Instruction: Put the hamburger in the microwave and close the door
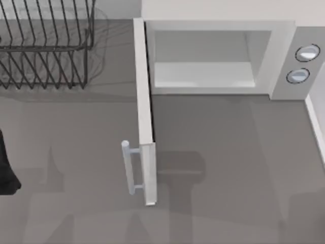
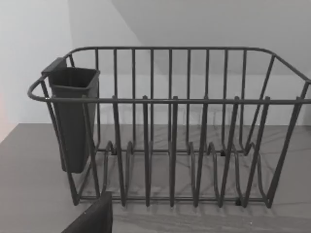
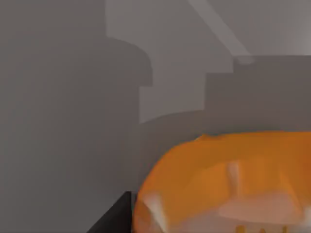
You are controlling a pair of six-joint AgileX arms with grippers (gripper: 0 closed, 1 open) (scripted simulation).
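Observation:
The hamburger [image 3: 228, 184], orange with pale patches, sits close up in the right wrist view, above the grey table. My right gripper [image 3: 214, 225] is shut on it, with one dark finger [image 3: 114, 217] showing beside it. The microwave [image 1: 282, 56] stands at the back right of the top view, its pale cavity [image 1: 203, 68] bare. Its door [image 1: 144, 117] is swung wide open toward the front, edge-on, with the bar handle [image 1: 127, 168] on its left face. My left gripper [image 1: 6, 168] is parked at the table's left edge.
A black wire dish rack [image 1: 45, 46] stands at the back left, seen again as the dish rack [image 2: 170, 131] with a dark cutlery cup [image 2: 73, 116] hung on one end. Two silver knobs [image 1: 307, 52] sit on the microwave's right panel. Bare grey table lies right of the door.

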